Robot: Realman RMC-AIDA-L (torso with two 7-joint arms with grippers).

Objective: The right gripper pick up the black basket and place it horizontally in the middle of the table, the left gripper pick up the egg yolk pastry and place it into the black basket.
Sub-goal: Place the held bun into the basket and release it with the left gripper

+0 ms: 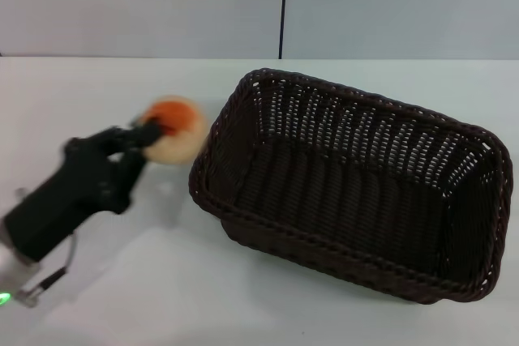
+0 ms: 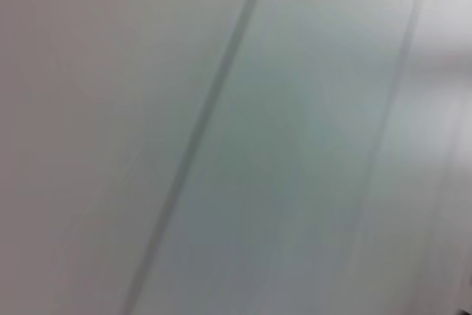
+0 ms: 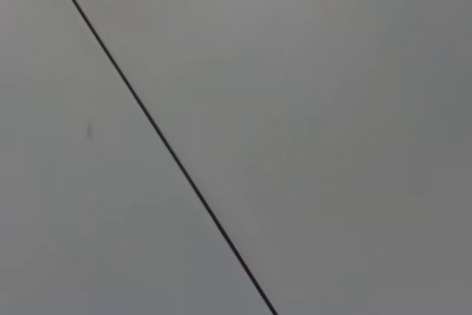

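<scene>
The black basket (image 1: pixel 357 184) lies on the white table (image 1: pixel 97 87), right of centre, its open top up and empty. My left gripper (image 1: pixel 156 130) comes in from the lower left and is shut on the egg yolk pastry (image 1: pixel 174 130), held above the table just left of the basket's near-left corner, orange yolk face up. The right gripper is out of view. Both wrist views show only a pale wall with a dark seam.
A grey wall with a dark vertical seam (image 1: pixel 283 6) stands behind the table's far edge. The left arm's grey-white base and thin cable (image 1: pixel 49 281) sit at the lower left. Bare tabletop lies in front of the basket.
</scene>
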